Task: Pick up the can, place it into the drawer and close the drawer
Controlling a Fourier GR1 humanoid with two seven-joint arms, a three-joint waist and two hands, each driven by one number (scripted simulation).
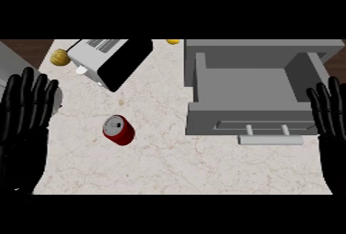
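At the view's nine o'clock edge the left hand [27, 107] rests with its fingers straight and spread upward, holding nothing, its palm over the counter's left border. Up toward one o'clock from it a small yellowish round object [60, 57] sits on the marble counter [169, 164], just beside a toaster [108, 57] that lies skewed, its white slotted top toward eleven and its black side facing five o'clock. The can [118, 130], red with a silver lid, stands slightly tilted on the counter a little left of centre, at about six o'clock from the toaster and three o'clock from the left hand, well apart from both hands. Near twelve o'clock, at the counter's far edge, a small yellow thing [174, 41] shows only in part. Right of centre, at about two o'clock from the can, the grey drawer [202, 91] stands pulled open, its hollow bare, its front with a pale handle [269, 137] toward six o'clock. At three o'clock the right hand [331, 114] rests fingers up, straight and holding nothing, just beside the drawer's right wall.
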